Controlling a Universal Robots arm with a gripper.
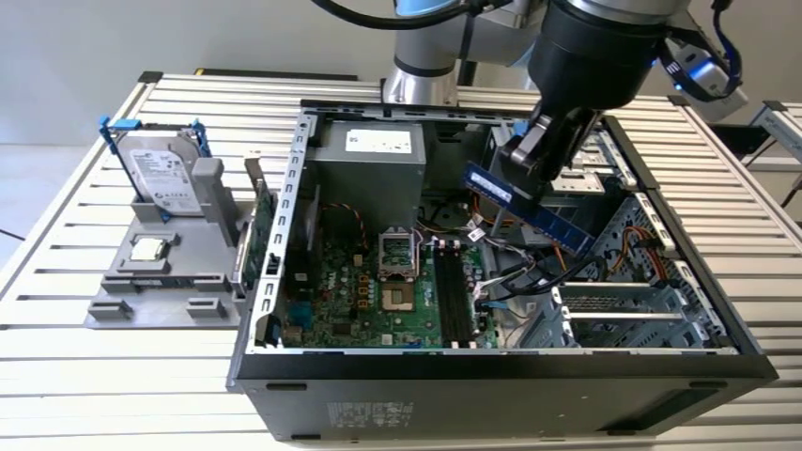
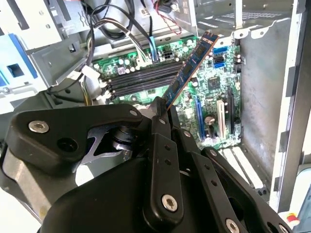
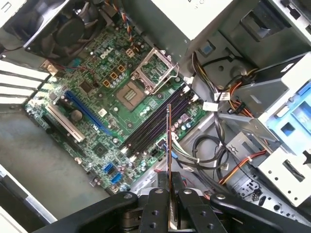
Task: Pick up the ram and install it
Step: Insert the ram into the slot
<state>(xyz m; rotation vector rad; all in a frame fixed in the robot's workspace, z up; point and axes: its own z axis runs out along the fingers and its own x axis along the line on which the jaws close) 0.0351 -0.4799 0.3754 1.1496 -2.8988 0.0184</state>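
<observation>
Ram (image 1: 539, 214) is held clamped in the gripper (image 1: 514, 171), tilted, above the memory slots (image 1: 454, 303) and clear of them. Pick-up is judged done; the install step is in hand. Seating calls for the stick's edge to be levelled and lined up along one slot. The slots, apparently unfilled, sit on the motherboard (image 1: 357, 291) inside the open case (image 1: 501, 363).

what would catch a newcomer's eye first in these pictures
The gripper is shut on the ram, a dark stick held tilted over the open computer case. Beneath it lies the green motherboard with its dark memory slots. At the exterior view's left, a silver hard drive stands upright in a grey holder.
</observation>
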